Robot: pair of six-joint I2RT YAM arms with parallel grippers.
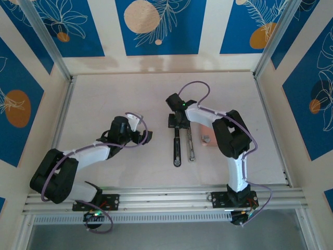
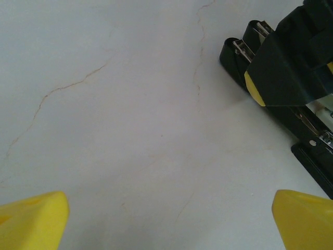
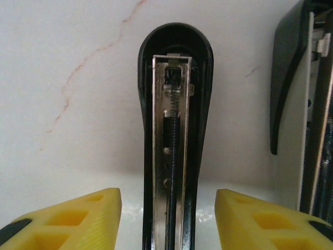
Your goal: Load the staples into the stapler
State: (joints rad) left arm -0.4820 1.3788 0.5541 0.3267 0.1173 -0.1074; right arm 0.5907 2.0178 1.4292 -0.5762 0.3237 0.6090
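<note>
Top view: the stapler (image 1: 177,148) lies opened flat mid-table. Just to its right, a pink tray (image 1: 212,142) holds the staples (image 1: 205,138).

Left wrist: the left gripper (image 2: 169,224) gapes wide and empty over the bare table (image 2: 130,104).

Right wrist: the right gripper (image 3: 168,219) straddles the stapler's channel (image 3: 174,130), jaws apart, gripping nothing.

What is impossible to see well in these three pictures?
- Staples, top view: too small to count on the pink tray.
- Hinge of the stapler, top view: hidden under the right claw.
- Magazine, right wrist view: near end cut off by the bottom edge.
</note>
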